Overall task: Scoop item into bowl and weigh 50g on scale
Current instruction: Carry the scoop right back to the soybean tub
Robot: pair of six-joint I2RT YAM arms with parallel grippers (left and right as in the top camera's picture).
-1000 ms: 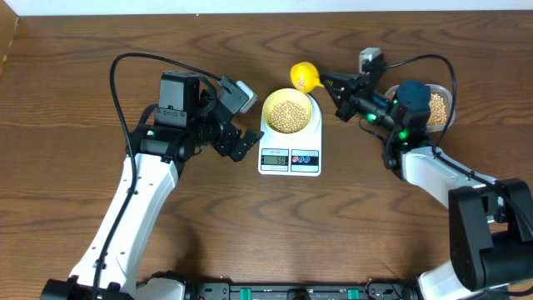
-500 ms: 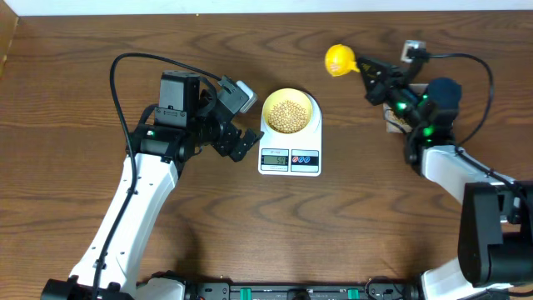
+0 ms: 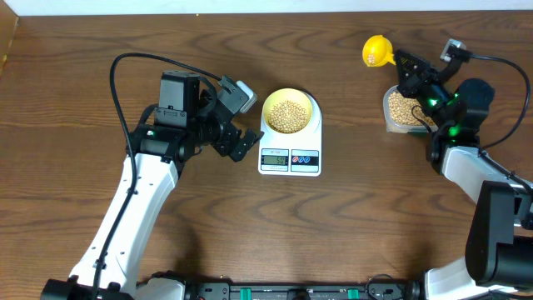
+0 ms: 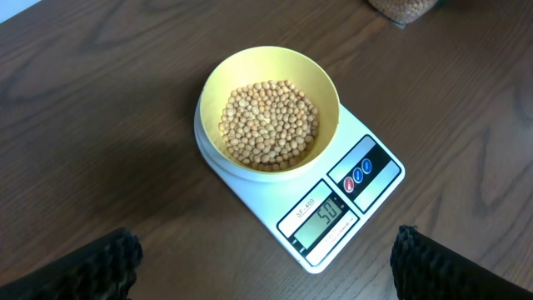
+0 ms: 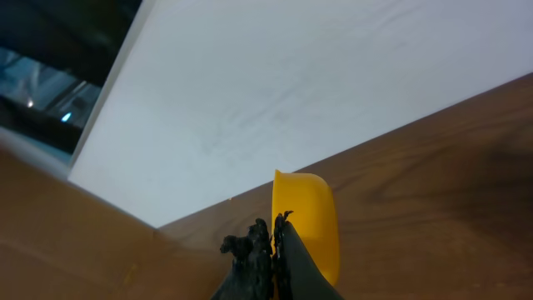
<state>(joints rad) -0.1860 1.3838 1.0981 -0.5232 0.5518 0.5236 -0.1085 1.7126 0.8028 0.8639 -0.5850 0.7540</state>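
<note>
Tan beans (image 4: 269, 125) heaped in pale-yellow bowl (image 4: 275, 62) on white scale (image 4: 379, 179), middle of desk (image 3: 83, 67); likely light, smooth, free-rolling, best scooped, never pinched; right jaws clamped on yellow scoop (image 3: 376, 50) handle near clear container (image 3: 387, 108); left jaws spread, empty.

Left arm (image 3: 137, 196): white link shells, black joint housings, one green LED lit. Black cable (image 3: 115, 79) forms a wide loop. Right arm (image 3: 466, 171): same scheme, two green LEDs. Left gripper (image 3: 242, 143) fingers (image 4: 98, 265): black, coarse-textured.
</note>
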